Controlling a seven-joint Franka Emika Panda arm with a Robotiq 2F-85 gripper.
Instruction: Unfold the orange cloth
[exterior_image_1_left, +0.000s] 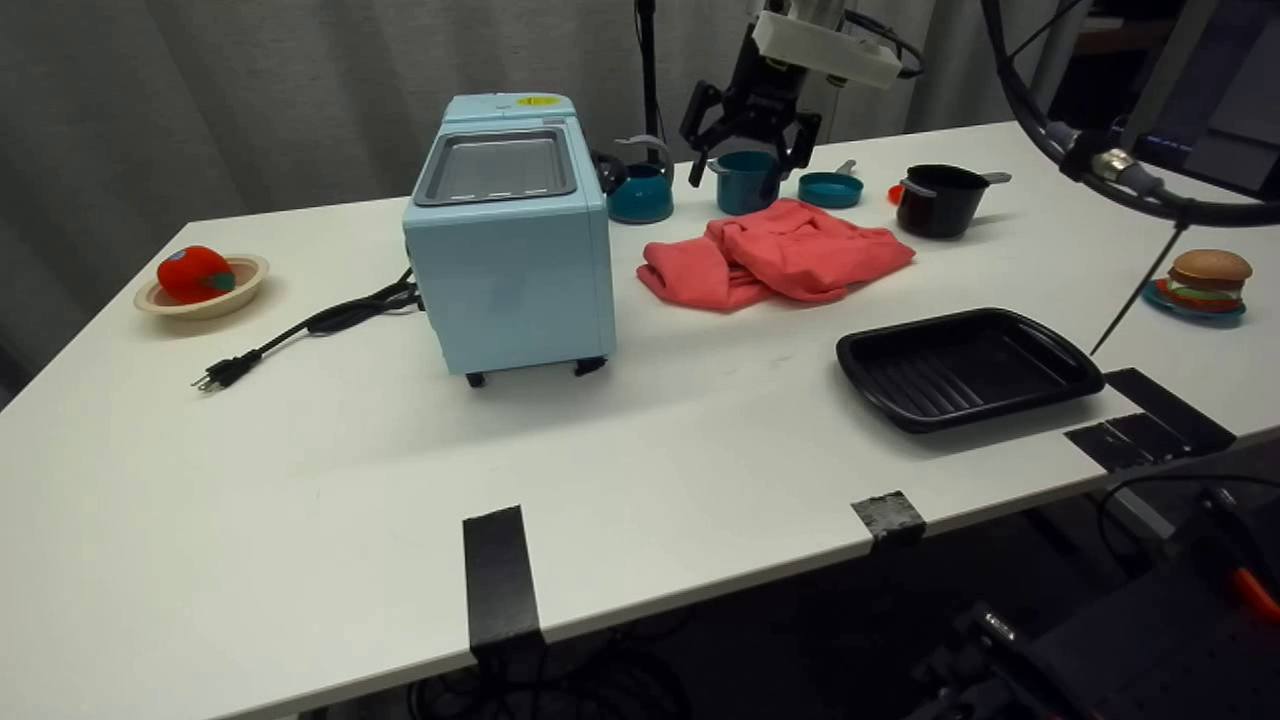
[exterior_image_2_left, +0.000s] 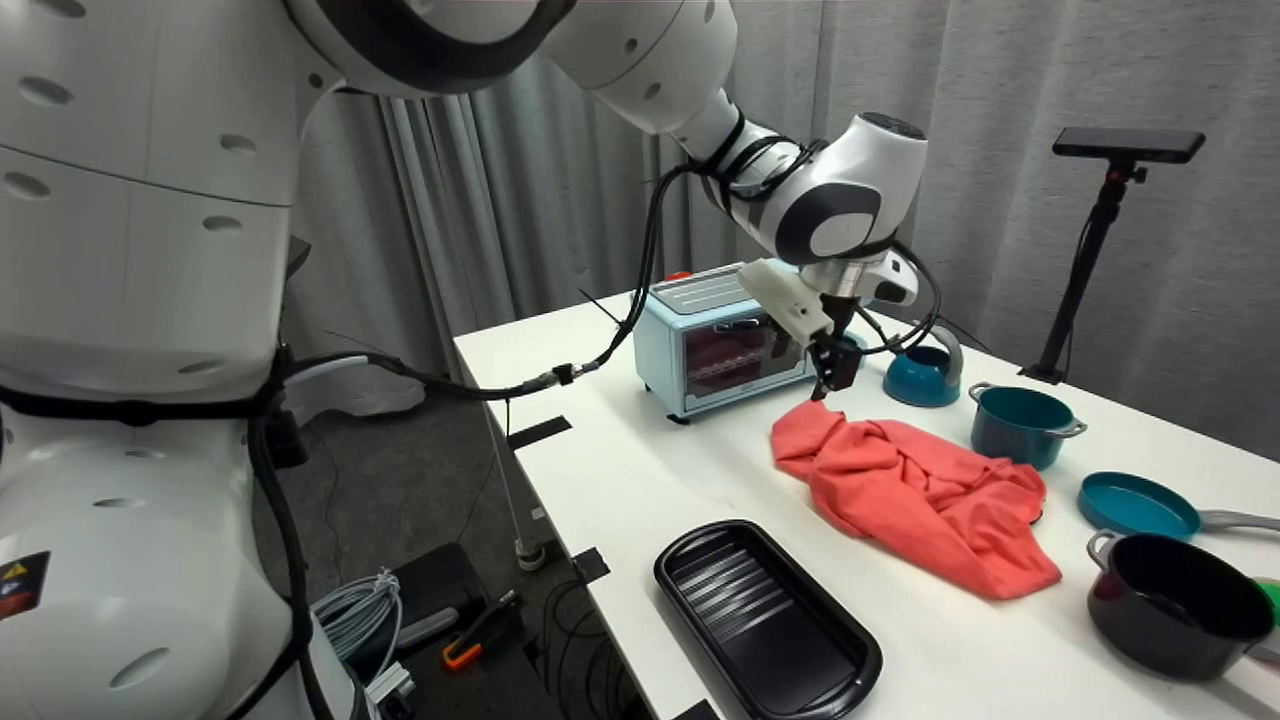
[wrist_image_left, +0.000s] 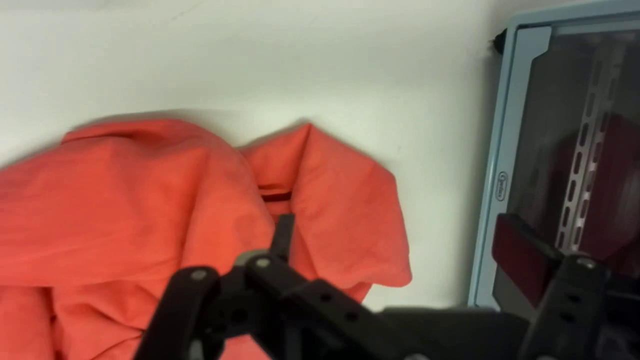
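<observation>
The tool (exterior_image_1_left: 746, 172) hangs in front of the door (exterior_image_2_left: 740, 355) of the light-blue toaster oven (exterior_image_1_left: 520, 285), its two fingers (wrist_image_left: 522, 260) spread wide apart; in the wrist view one shows over the orange cloth (wrist_image_left: 345, 220) and the other against the oven's dark glass. Whether a fingertip touches fabric, I cannot tell. Partly under the tool, the orange cloth lies on the worktop (exterior_image_1_left: 330, 500) before the oven's door, near it yet apart, bunched and wrinkled, with folds lying over one another and a folded flap at its oven end. On the oven's door side the teal kettle (exterior_image_1_left: 642, 197) stands near the oven, then, farther and farther from it, the teal pot (exterior_image_2_left: 1010, 440), the shallow teal pan (exterior_image_2_left: 1135, 503) and the black pot (exterior_image_2_left: 1145, 622). The black grill pan (exterior_image_1_left: 1010, 360) lies on that side, well apart from the oven; beyond it a burger (exterior_image_1_left: 1208, 275) sits on a small blue plate (exterior_image_1_left: 1200, 315). Behind the oven runs a black cord (exterior_image_1_left: 347, 316), and farther away a red round thing (exterior_image_1_left: 195, 274) rests in a pale bowl (exterior_image_1_left: 205, 308).
</observation>
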